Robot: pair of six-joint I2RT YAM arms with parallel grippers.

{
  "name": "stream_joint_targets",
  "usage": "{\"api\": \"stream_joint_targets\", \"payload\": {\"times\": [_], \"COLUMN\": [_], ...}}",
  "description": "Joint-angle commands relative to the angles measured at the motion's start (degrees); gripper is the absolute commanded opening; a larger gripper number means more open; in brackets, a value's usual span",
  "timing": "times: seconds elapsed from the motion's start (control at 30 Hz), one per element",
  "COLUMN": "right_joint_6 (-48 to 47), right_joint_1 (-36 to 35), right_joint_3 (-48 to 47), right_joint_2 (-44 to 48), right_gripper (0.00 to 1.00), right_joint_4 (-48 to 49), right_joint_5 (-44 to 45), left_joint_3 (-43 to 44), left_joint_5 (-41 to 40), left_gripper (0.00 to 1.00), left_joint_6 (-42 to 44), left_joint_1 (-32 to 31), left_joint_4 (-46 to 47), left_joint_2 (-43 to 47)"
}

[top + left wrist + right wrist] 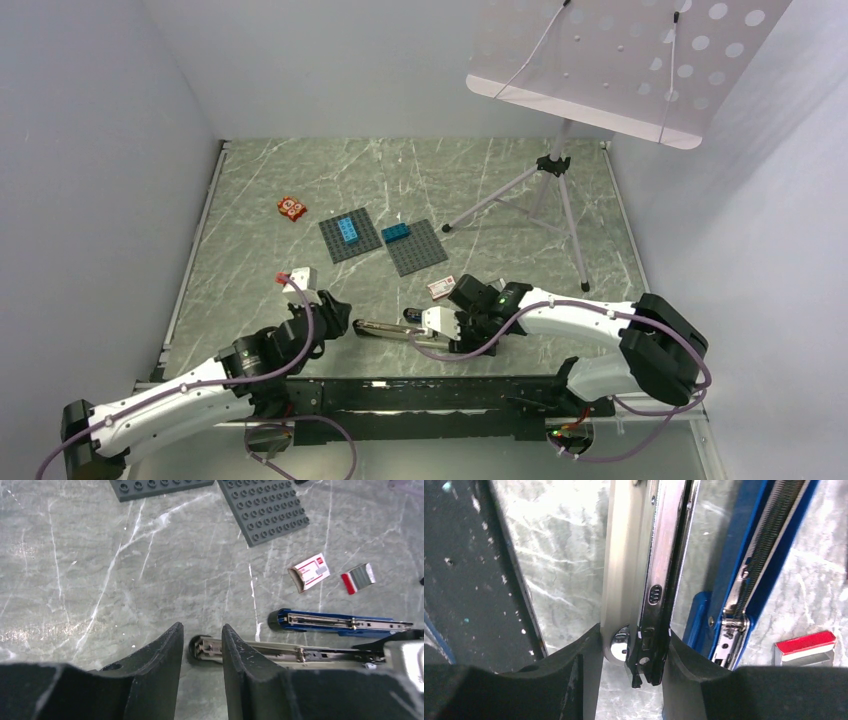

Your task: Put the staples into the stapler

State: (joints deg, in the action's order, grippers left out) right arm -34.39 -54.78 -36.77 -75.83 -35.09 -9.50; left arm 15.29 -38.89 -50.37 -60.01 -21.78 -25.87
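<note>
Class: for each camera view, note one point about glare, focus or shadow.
Top view: even light, no hard shadows on the table. Left wrist view: pale glare streak on the table at left; the left fingers are dark. Right wrist view: the stapler is very close and soft, with glare on its metal.

Soft, even light is falling from overhead, keeping the marbled table [300, 180] bright and leaving only faint shadows beneath the arms. In the left wrist view a pale sheen is spreading across the stone at the left edge. In the right wrist close-up the stapler [659, 580] is glinting along its metal rail. The dark fingers [574, 680] of the right end effector [634, 655] are looking soft and underexposed.
</note>
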Motion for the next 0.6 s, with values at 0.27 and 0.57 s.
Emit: {"api": "stream_joint_targets", "payload": {"times": [0.27, 0.57], "right_joint_6": [3.22, 2.65], "right_joint_1": [0.04, 0.03], "right_joint_3": [-0.17, -1.37], "right_joint_2": [-1.06, -2.59], "right_gripper": [0.41, 0.53], "right_joint_4": [1.33, 0.48], "right_joint_5": [-7.25, -10.35], "left_joint_3": [3.81, 4.57], "left_joint_5": [-0.04, 4.62], "left_gripper": [0.4, 0.44], "left_joint_6": [2.37, 6.42], "left_joint_1": [0.22, 0.24], "left_joint_4": [-3.46, 1.78], "left_joint_2": [2.29, -1.23]}}
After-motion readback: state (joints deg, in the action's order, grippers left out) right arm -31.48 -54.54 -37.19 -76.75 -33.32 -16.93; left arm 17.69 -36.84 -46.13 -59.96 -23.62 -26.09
